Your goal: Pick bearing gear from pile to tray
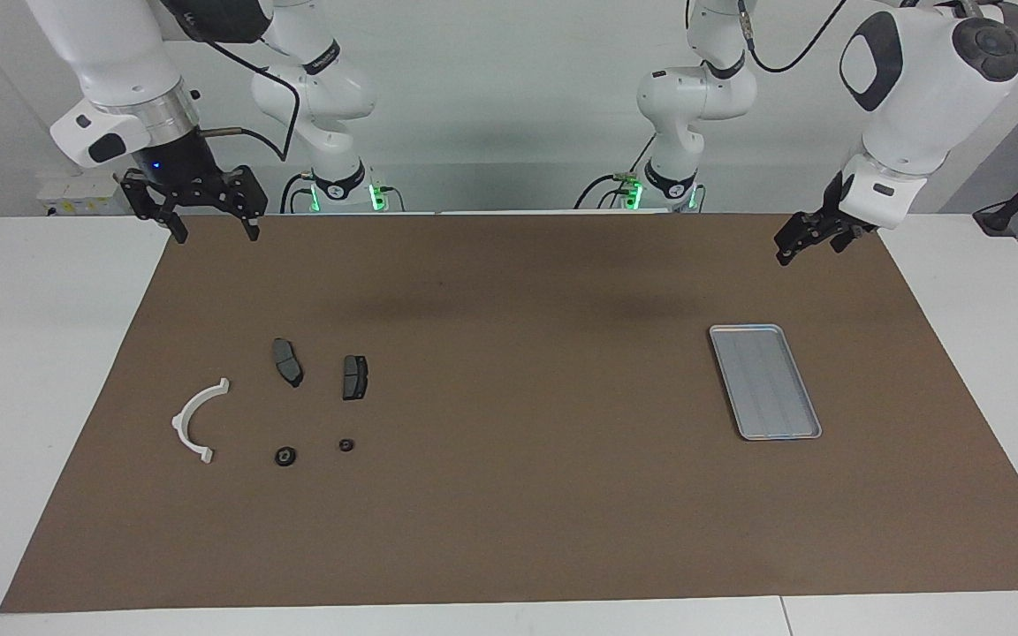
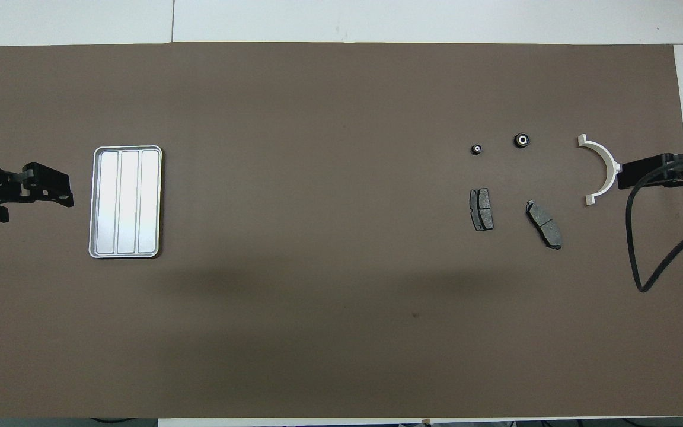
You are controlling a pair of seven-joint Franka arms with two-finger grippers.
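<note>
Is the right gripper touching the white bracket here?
Apart. In the facing view the right gripper hangs above the mat's edge nearest the robots, with bare mat between it and the white bracket.

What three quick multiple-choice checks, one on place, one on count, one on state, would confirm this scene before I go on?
1. Where does the tray lie?
A. toward the left arm's end of the table
B. among the pile's parts
C. on the white bracket

2. How many small black round pieces lie on the mat?
A. one
B. two
C. four

3. What is in the tray?
A. a brake pad
B. a round piece
C. nothing

Answers:
1 A, it lies just inward of the left gripper, apart from the parts.
2 B, a larger round piece and a smaller round piece lie beside the white bracket.
3 C, only its bare ribbed floor shows.
</note>
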